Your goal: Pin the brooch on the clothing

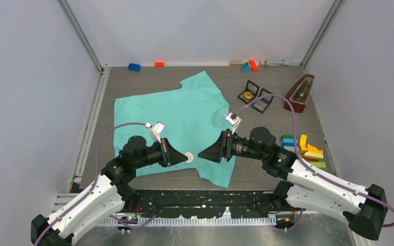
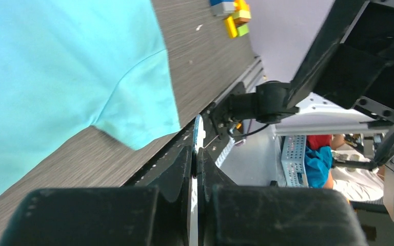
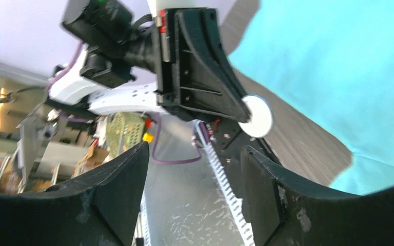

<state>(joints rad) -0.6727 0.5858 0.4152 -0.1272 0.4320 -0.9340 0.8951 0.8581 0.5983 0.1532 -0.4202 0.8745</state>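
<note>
Brooch (image 1: pixel 189 158): a white round disc pinched by its rim, held off the tabletop (image 1: pixel 143 81) over the shirt's near side edge. Its pin side does not show.
Left pincer (image 1: pixel 182 158): pressed together on the brooch. Its wrist view shows the disc edge-on, with only a thin margin between the pads.
Right pincer (image 1: pixel 203 152): spread and empty, pointing at the brooch from the opposite side, just beside it and not touching.
Risk, grip: with so little rim held, any nudge from the right pincer could probably twist the disc or pop it free.
Risk, crowding: the two tips face each other closely, so a slightly misaimed closing move would likely hit the left fingers instead of the disc.
Risk, drop: the work sits near the tabletop's front rail, and a dropped disc could roll off there.
Risk, facing: if the pin faces away from the fabric, pressing down would fasten nothing.
Shirt (image 1: pixel 184 110): spread flat across the tabletop, neck to the right and hem to the left.
Risk, fabric: the cloth is soft and nothing pins it down, so it would probably bunch or slide under a push.
Blocks (image 1: pixel 303 148): well apart from the work, so unlikely to interfere.
</note>
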